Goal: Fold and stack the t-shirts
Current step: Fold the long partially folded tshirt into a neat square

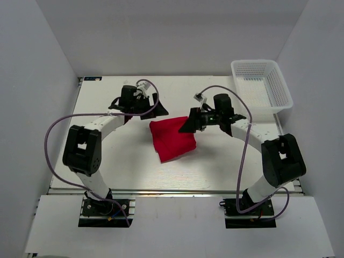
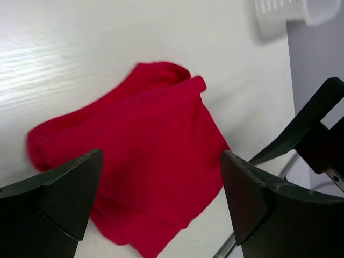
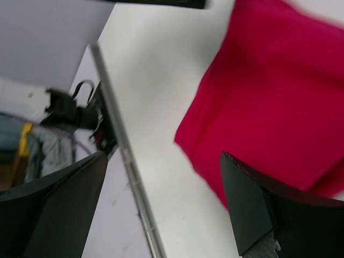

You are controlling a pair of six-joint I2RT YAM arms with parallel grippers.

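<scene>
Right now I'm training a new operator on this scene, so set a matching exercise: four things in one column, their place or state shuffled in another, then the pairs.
1 t-shirt
2 basket
3 left claw
4 right claw

A far right corner of the table
B open, by the shirt's far left corner
C red, mid-table
D open, by the shirt's far right corner

Pairs: 1-C, 2-A, 3-B, 4-D

T-shirt (image 1: 173, 141): soft matt red cloth, creased. Counter (image 2: 80, 43): smooth white, faint wood grain. Basket (image 1: 262, 86): white plastic mesh. Left pincer (image 2: 161, 156): matt black plastic.
</scene>
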